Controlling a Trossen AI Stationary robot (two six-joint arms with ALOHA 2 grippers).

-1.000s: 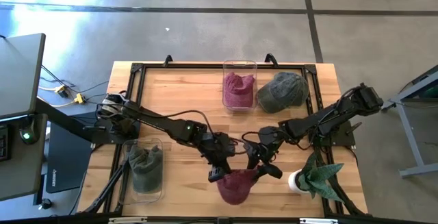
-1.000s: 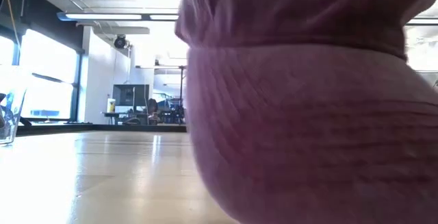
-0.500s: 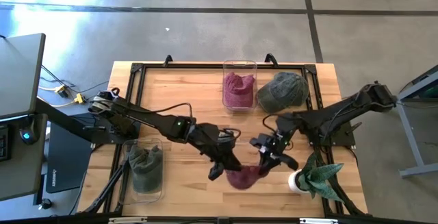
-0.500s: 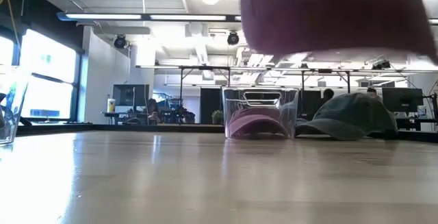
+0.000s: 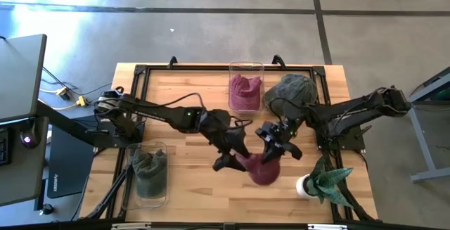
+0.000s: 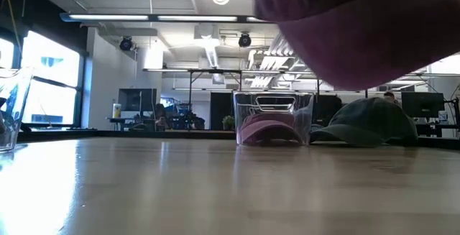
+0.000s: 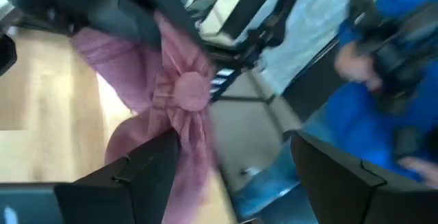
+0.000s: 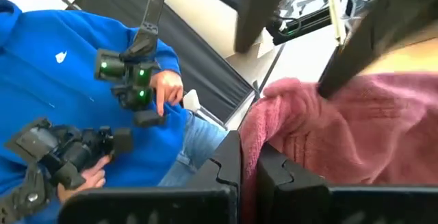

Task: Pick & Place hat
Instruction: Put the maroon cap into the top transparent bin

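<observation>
A maroon hat (image 5: 261,171) hangs in the air over the table's near middle. Only its underside (image 6: 359,26) shows in the low view. My right gripper (image 5: 272,155) reaches in from the right and is shut on it. My left gripper (image 5: 235,161) comes from the left and stands open beside the hat. The crown's top button (image 7: 189,90) faces it, and cloth hangs down past one finger (image 7: 137,176). My right gripper pinches a bunched fold of the hat's cloth (image 8: 256,131) between its two shut fingers, coming from the table's right side. The hat hangs slack below the fingers, clear of the table. My left gripper stands open beside the hat; whether its finger touches the cloth I cannot tell.
A clear bin (image 5: 245,88) with a maroon hat stands at the far middle, a dark green hat (image 5: 290,93) right of it. A clear bin (image 5: 150,174) with a green hat is near left. A potted plant (image 5: 320,181) is near right. A person in blue (image 8: 61,59) stands nearby.
The maroon hat hung in the air near the table's front edge and has been lifted higher, then carried a little right and toward the far edge. My right gripper has shut on it. My left gripper's fingers now stand apart, and it has drawn back toward the far edge.
</observation>
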